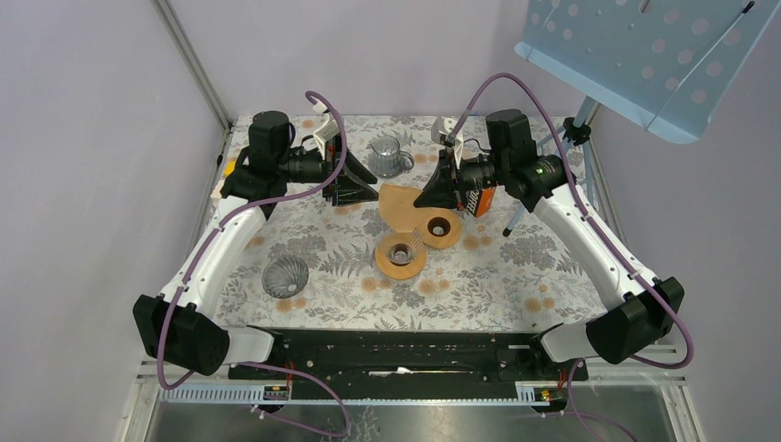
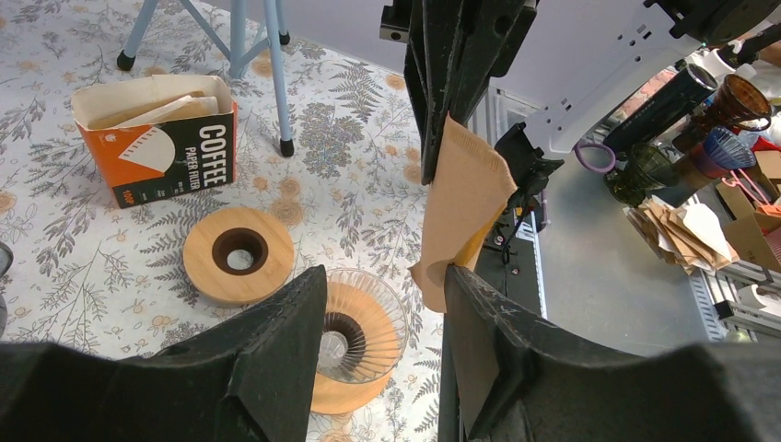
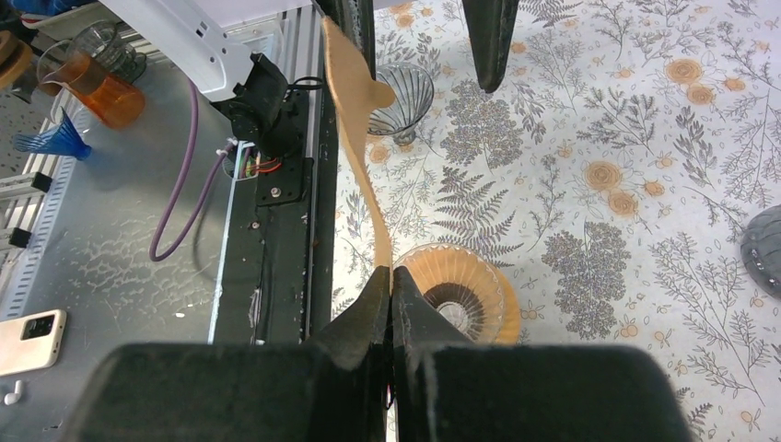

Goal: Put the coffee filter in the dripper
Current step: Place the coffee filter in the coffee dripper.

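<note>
A brown paper coffee filter (image 1: 398,207) hangs in the air between my two grippers, above and just behind the dripper (image 1: 401,251). That dripper is a clear ribbed glass cone on a wooden ring (image 2: 368,322) (image 3: 460,287). My right gripper (image 3: 391,272) (image 1: 426,197) is shut on one edge of the filter (image 3: 355,120), which rises edge-on from the fingertips. My left gripper (image 2: 384,276) (image 1: 365,191) is open. The filter's (image 2: 465,198) other edge rests against the inner side of its right finger (image 2: 497,322), and the left finger stands apart from the paper.
A second wooden ring (image 1: 442,227) (image 2: 238,253) lies beside the dripper. An orange filter box (image 2: 170,138) and a blue stand's legs (image 2: 276,74) are at the back right. Another ribbed glass cone (image 1: 285,275) sits front left, and a glass carafe (image 1: 385,155) stands at the back.
</note>
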You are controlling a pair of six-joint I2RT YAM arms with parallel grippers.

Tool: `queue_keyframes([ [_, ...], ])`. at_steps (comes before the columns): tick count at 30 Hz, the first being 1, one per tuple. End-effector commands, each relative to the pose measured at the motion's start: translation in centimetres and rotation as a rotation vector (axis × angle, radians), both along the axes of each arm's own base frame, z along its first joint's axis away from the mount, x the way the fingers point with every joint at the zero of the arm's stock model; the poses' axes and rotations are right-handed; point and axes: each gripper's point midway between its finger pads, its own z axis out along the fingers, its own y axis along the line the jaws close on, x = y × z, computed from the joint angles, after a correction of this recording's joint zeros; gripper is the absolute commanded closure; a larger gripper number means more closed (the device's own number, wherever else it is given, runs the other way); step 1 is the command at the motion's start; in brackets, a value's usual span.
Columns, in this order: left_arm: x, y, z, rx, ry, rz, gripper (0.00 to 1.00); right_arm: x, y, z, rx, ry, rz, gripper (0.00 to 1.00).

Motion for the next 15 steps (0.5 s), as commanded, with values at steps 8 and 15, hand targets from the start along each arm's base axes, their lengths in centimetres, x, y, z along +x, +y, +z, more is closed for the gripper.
queue_keyframes([
  [8,-0.97,-0.11,1.5,-0.034,-0.066,-0.047,0.46,0.59,-0.01,1.16,0.012,-0.037,-0.01,1.0],
  [15,-1.06,-0.1,1.4,-0.035,-0.067,-0.053,0.46,0.81,0.06,1.05,0.01,-0.028,-0.017,1.0],
])
